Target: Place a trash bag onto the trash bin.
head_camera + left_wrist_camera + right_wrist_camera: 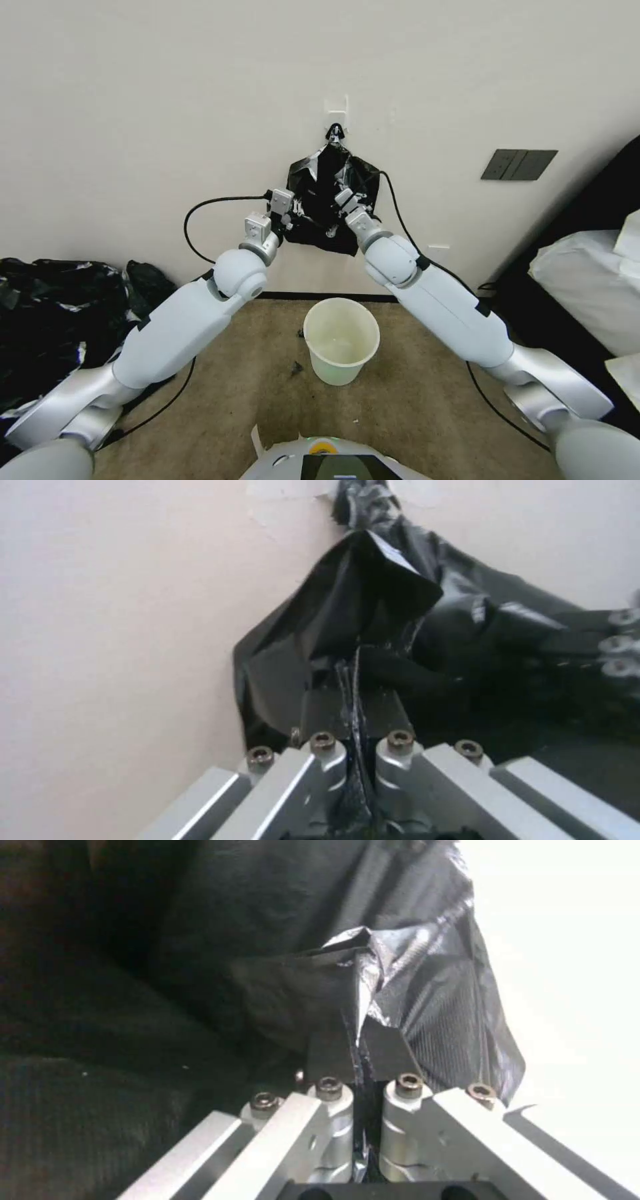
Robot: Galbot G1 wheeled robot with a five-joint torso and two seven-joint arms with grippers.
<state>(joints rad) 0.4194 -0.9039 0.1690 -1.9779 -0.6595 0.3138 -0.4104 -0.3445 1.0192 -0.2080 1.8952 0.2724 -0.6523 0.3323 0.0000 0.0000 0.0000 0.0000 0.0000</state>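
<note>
My left pincer (355, 715) and right pincer (359, 1047) each pinched the hanging trash bag (327, 200), above the trash bin (341, 340).

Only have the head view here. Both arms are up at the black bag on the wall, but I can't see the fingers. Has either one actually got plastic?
Observer: Yes. The left gripper is shut on the trash bag, with a fold pinched between its pads.
Operator: And the right?
Observer: Same. The right gripper is shut on a crinkled fold near the bag's edge.
Operator: Bag free of the wall yet?
Observer: No. In the left wrist view its top is bunched at the wall hook. The trash bin stands unlined on the floor below.
</note>
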